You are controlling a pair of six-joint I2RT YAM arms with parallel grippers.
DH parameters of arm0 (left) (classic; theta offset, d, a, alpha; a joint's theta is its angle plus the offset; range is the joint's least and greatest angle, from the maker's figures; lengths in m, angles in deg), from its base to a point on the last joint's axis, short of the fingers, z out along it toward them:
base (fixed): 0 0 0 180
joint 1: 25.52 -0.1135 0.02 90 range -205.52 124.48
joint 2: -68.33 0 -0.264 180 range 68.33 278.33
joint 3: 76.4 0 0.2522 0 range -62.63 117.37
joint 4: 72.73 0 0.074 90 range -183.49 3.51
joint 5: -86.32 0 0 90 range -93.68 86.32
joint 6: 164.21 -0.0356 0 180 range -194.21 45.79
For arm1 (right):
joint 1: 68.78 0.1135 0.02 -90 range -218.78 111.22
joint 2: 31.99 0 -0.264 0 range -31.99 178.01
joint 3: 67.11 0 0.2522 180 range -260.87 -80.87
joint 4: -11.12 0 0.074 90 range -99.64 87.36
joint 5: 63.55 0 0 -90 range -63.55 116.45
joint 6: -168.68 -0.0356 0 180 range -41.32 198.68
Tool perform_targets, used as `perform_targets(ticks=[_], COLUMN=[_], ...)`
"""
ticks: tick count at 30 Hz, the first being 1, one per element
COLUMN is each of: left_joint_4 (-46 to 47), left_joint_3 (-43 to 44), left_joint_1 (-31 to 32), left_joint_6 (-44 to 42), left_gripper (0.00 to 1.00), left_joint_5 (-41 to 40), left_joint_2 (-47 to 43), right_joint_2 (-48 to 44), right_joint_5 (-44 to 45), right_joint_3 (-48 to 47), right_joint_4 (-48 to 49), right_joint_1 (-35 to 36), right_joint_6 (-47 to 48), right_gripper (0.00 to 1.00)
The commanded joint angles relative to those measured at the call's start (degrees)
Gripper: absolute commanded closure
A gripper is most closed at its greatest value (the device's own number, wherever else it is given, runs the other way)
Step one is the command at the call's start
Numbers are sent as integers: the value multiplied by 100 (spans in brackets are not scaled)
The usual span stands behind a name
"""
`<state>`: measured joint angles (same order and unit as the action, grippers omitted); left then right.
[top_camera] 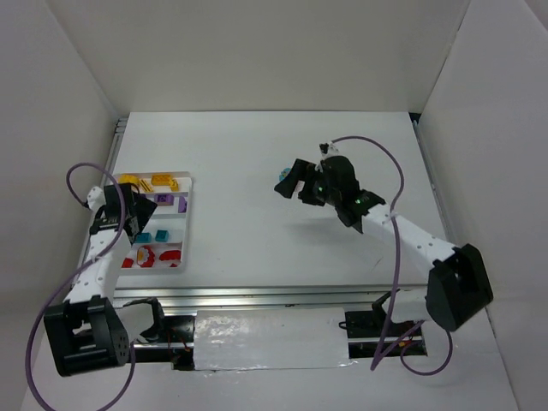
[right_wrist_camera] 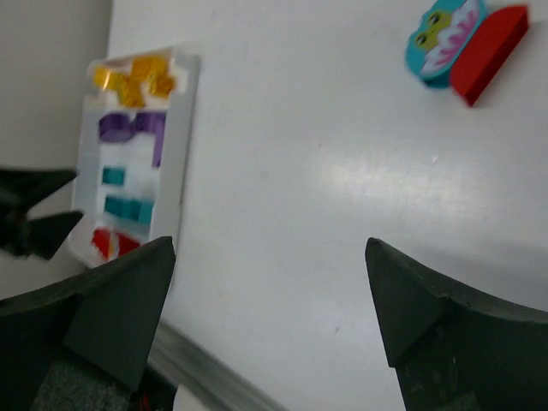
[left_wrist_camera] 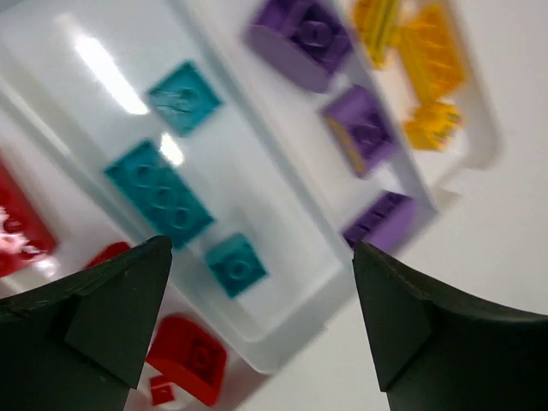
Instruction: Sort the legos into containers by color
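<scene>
Though mostly sorted, leaves two loose. From above: holds left gripper (top_camera: 141, 224) wide open over tray (top_camera: 186, 224), above its teal row for colour-matched drops; sets right gripper (top_camera: 289, 181), equally wide, beside teal lego (top_camera: 282, 176). Left wrist: shows teal bricks (left_wrist_camera: 160, 193) between purple bricks (left_wrist_camera: 308, 38) and red bricks (left_wrist_camera: 188, 355), jaws empty. Right wrist: finds teal lego touching red lego (right_wrist_camera: 488, 53), well apart from tray, likely next.

robot lab: white enclosure walls (top_camera: 257, 51), aluminium frame rail (top_camera: 274, 294)

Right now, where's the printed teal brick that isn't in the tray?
Right wrist view, upper right: the teal brick lies on the table beside a red brick, beyond the right tool, far from the tray.
</scene>
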<state>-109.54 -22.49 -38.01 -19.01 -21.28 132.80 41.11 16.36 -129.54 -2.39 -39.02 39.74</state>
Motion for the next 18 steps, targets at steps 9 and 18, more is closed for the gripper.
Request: perform_targets(ticks=[9, 18], left_joint_4=[-182, -51], left_joint_3=[1136, 723], left_joint_1=[2996, 3516], left_joint_6=[-1854, -2083], left_gripper=[1, 0], left_joint_5=[1285, 1427], left_joint_2=[-250, -883], right_joint_2=[3557, 5301], right_joint_5=[3091, 2881], right_joint_3=[-3691, -5293], right_joint_4=[-2977, -3268], right_joint_1=[118, -75], right_joint_6=[-246, -35], right_gripper=[0, 0])
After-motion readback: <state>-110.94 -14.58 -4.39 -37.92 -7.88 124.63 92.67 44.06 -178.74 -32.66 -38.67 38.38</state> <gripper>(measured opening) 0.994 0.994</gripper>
